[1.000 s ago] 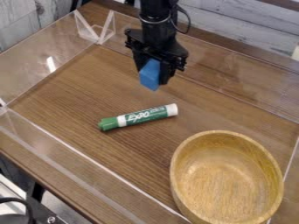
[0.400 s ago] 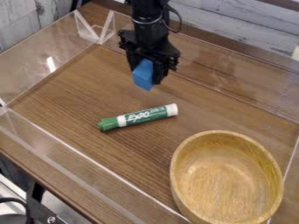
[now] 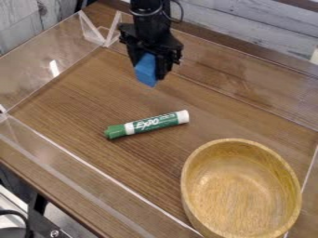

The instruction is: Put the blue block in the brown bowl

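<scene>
There's the robot arm, dark all over, black or close to it, and a slim black cable curving off its side! Down low, the black gripper shows a bulky, knobbly body, with small paler glints across it; markings too small to read from here.

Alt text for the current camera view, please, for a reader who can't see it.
A black robot hand grips a small blue block near the back of a brown wooden table. Nearer the front lie a green-and-white Expo marker and, at the right, a wide, round light-brown bowl with nothing in it.
</scene>
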### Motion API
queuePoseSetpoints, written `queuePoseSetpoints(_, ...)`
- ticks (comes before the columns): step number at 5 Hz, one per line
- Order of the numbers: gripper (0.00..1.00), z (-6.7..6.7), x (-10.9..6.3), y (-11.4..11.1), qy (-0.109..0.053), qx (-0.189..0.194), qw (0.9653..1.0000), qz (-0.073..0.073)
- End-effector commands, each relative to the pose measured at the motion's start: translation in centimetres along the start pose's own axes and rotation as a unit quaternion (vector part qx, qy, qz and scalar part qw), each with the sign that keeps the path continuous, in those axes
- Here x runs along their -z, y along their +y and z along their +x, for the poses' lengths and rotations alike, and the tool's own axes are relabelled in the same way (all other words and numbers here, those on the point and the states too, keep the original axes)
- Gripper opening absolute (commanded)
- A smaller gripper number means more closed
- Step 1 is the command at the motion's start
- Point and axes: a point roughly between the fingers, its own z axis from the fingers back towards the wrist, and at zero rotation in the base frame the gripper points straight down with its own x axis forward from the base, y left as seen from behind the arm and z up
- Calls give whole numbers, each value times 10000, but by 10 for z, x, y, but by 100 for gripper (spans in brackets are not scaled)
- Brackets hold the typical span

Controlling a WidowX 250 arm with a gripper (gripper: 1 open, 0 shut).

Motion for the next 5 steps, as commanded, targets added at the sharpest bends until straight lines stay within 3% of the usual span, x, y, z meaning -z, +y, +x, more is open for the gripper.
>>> queuePoseSetpoints(1, 0, 19, -34, 12, -622, -25, 9980, 146)
queuePoseSetpoints(3, 0, 22, -48, 21, -954, -55, 9952, 221)
queuePoseSetpoints(5, 0, 24, -54, 37, -1160, -64, 9926, 356)
